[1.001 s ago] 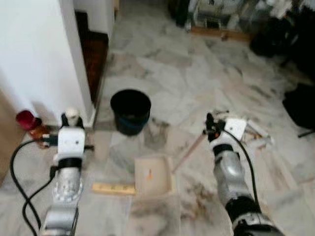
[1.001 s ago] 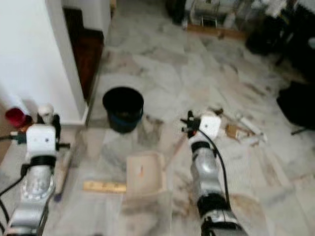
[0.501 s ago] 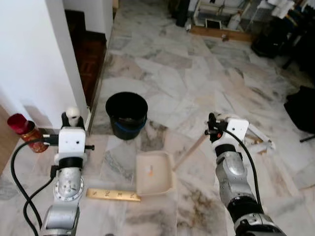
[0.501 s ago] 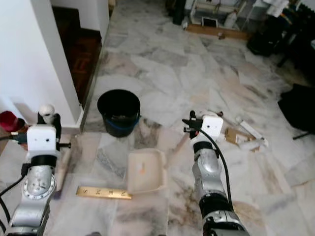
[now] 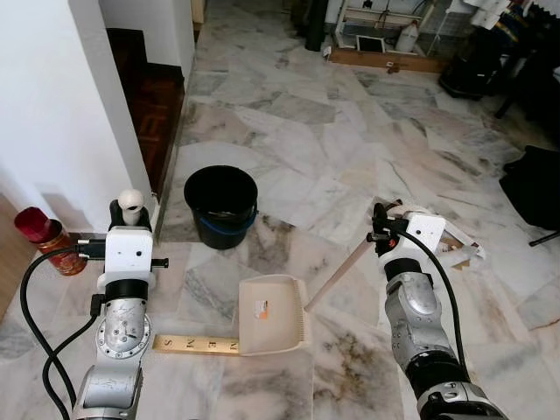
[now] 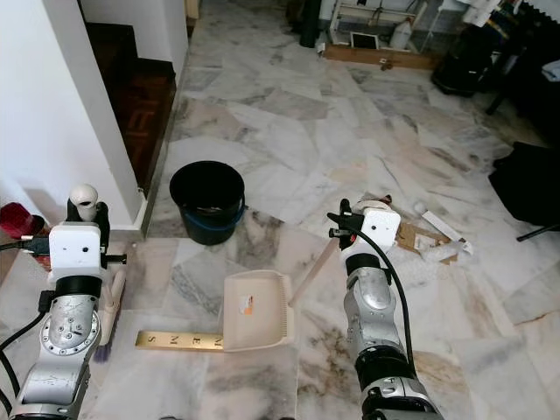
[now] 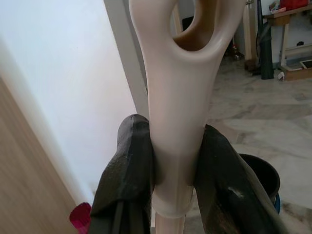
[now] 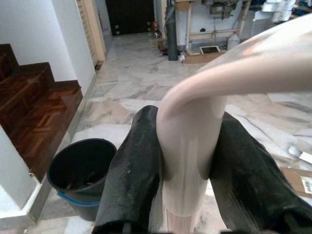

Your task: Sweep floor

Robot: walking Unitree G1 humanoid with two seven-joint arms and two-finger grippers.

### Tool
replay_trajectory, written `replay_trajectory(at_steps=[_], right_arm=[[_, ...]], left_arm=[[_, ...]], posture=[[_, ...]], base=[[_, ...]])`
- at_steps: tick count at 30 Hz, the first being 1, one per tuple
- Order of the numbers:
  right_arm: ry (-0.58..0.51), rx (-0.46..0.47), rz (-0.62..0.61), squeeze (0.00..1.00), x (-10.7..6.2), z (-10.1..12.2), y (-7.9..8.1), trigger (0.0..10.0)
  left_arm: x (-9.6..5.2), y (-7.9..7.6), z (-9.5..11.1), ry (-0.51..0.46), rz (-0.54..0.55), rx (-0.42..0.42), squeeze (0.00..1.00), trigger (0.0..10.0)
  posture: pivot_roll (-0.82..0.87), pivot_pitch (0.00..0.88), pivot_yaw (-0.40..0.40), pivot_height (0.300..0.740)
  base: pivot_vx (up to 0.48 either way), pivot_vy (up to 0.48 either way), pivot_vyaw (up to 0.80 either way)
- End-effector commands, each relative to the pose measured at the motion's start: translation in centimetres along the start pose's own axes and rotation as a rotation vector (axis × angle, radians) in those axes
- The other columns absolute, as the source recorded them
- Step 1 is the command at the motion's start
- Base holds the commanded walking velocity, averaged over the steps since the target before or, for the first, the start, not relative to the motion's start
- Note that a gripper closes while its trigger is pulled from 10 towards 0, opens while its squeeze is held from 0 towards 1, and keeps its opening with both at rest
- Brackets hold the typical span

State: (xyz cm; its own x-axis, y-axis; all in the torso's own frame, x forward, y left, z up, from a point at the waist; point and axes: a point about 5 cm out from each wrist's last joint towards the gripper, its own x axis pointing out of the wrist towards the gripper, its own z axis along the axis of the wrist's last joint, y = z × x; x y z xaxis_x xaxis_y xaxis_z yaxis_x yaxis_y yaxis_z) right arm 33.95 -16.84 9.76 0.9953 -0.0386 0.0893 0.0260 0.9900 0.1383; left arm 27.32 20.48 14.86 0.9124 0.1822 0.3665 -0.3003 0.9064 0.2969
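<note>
Right tool (image 8: 187,161) is clamped on the cream dustpan handle (image 5: 341,271), fingers (image 8: 131,170) pinched either side of the shaft just below its curved top end. The dustpan (image 5: 271,313) sits flat on the marble floor (image 5: 332,131) in the near centre, mouth facing left.

Left tool (image 7: 170,165) is clamped on the broom handle (image 7: 178,97) just below the hang-hole loop. The broom head (image 6: 112,315) is down on the floor at near left, beside the left arm.

Handling, my read: both are light, stiff moulded plastic. The handles look smooth and glossy, so they could twist or slip in the pads under side load. Gripping this close to the handle ends means long levers, so expect poor control of the pan edge and brush tip. A lower hold would be better if reach allows.

Other items:
- black bucket (image 5: 220,203) with a blue band, just beyond the pan
- gold sign bar touching the pan's near-left edge
- cardboard and paper debris (image 6: 433,238) to the right
- red can (image 5: 39,229) by the wall at far left

Writing: the sign bar has large letters, including S and E. The pan carries a small orange sticker (image 5: 261,308) and one cardboard scrap has a barcode label; neither is legible.
</note>
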Motion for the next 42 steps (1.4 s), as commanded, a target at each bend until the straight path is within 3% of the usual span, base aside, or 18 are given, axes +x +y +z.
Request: replay_trajectory(at_steps=[1,9,16,20,42], right_arm=[[-0.051,0.001,-0.01,0.0,0.3,1.1,-0.3,10.0],[-0.04,-0.018,-0.025,0.0,0.0,0.7,-1.1,10.0],[-0.027,-0.111,-0.03,0.0,-0.5,0.2,-1.9,10.0],[0.002,-0.12,-0.043,0.0,-0.9,-0.6,-2.3,10.0],[0.06,-0.153,-0.062,0.0,-1.9,-2.6,-2.4,10.0]], left_arm=[[0.3,0.0,0.9,-0.047,0.001,0.004,0.0,10.0],[0.2,0.0,0.8,-0.047,-0.001,0.007,0.0,10.0],[0.2,0.4,0.5,-0.039,-0.002,0.023,0.0,10.0],[0.2,0.6,0.4,-0.04,-0.004,0.029,0.0,10.0],[-0.3,1.3,0.5,-0.033,-0.011,0.046,0.0,10.0]], posture=[[0.15,0.14,-0.131,0.74],[0.15,0.142,-0.131,0.74],[0.14,0.15,-0.128,0.74],[0.14,0.156,-0.128,0.74],[0.16,0.185,-0.119,0.74]], base=[[0.0,0.0,0.0],[0.0,0.0,0.0],[0.0,0.0,0.0],[0.0,0.0,0.0],[0.0,0.0,0.0]])
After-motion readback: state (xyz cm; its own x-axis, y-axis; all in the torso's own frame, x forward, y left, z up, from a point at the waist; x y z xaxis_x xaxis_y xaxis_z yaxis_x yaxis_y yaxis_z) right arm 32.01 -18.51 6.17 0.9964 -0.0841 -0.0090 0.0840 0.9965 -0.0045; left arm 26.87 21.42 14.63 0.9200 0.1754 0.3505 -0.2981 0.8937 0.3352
